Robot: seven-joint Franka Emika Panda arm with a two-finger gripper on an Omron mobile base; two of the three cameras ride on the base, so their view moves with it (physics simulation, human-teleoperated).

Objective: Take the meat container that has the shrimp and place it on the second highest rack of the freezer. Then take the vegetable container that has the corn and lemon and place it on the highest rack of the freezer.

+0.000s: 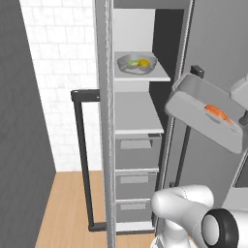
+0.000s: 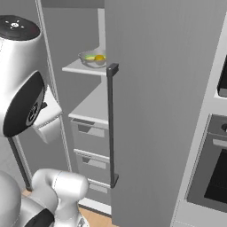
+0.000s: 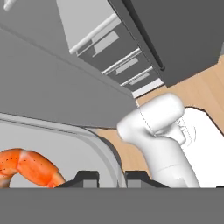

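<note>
The freezer stands open, with two light grey shelves and three drawers below. On the upper shelf sits the vegetable container holding the green corn and the lemon. The meat container, a grey tray, hangs tilted in the air to the right of the shelves, outside the freezer. The orange shrimp lies in it. My gripper is shut on the tray's rim, one fingertip on each side. The lower shelf is bare.
The freezer's door is swung open to the left, its dark handle sticking out. A closed grey door with a long handle flanks the opening on the right. A wall oven lies further right. The floor is wood.
</note>
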